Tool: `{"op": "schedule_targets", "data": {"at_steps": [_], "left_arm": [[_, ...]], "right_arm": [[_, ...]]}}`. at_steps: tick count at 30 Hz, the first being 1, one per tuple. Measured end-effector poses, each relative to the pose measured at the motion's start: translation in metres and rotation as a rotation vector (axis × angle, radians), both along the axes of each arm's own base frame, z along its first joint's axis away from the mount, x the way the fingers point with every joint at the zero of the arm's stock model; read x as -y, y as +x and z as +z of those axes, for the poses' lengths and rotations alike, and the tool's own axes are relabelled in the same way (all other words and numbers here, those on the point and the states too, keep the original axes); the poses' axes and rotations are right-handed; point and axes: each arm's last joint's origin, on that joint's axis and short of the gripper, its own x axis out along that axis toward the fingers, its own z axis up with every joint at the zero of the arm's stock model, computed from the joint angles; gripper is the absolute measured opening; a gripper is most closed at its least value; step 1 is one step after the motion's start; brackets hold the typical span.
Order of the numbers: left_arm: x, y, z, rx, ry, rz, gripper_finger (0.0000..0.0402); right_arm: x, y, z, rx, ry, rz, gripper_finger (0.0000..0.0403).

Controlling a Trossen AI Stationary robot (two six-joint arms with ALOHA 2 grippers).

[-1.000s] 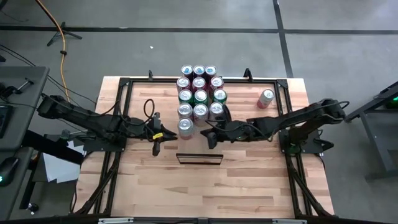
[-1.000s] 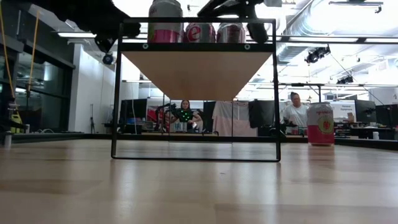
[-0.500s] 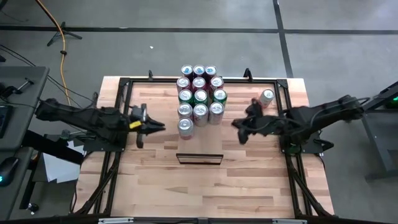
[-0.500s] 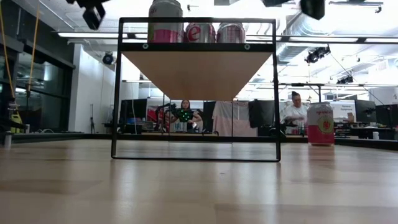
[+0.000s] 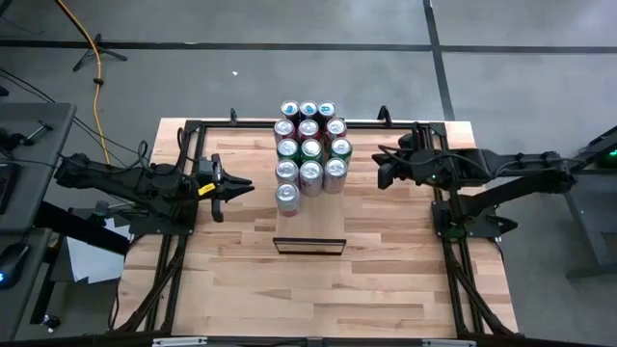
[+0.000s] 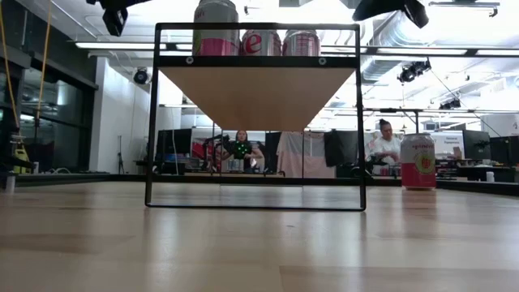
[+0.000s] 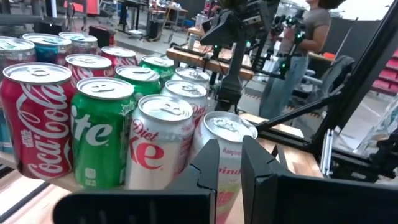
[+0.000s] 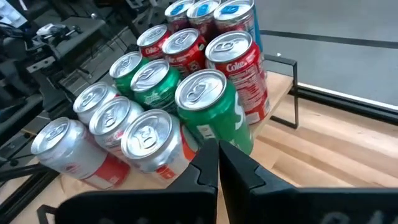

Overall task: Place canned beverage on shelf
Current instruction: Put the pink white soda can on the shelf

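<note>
Several cans (image 5: 308, 145) stand upright in rows on the shelf (image 5: 308, 220), a pale panel on a thin dark frame (image 6: 255, 118). Nearest in the row is a pink-and-white can (image 7: 222, 146). Another pink canned beverage (image 6: 418, 162) stands on its base on the table at the far right; in the high view my right arm covers it. My left gripper (image 5: 243, 186) hangs shut left of the shelf, level with the cans' tops, holding nothing. My right gripper (image 5: 379, 176) hangs shut right of the shelf, tipped down toward the cans (image 8: 186, 106), also holding nothing.
A black rail frame (image 5: 193, 135) runs around the tabletop. Bare plank tabletop (image 5: 318, 289) lies near the front edge. Beyond the table, people sit and stand (image 6: 388, 142) in the room.
Both shut grippers have drawn back from the shelf and risen. The left one went toward the table's left edge. The right one went farther, toward the right and far edges, and now covers the lone can in the high view. The cans have kept still.
</note>
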Motion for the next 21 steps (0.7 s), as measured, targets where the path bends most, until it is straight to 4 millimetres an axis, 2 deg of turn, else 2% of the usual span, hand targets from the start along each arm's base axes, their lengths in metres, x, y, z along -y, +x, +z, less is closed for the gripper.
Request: {"op": "schedule_targets", "data": {"at_steps": [12, 21], "left_arm": [[0.0, 0.004, -0.002, -0.009, -0.002, 0.027, 0.0], [-0.001, 0.004, 0.006, 0.055, 0.048, 0.06, 0.0]], "right_arm": [[0.01, 0.0, -0.001, -0.008, 0.014, -0.025, 0.0], [0.015, 0.0, -0.001, -0.005, 0.011, -0.067, 0.0]]}}
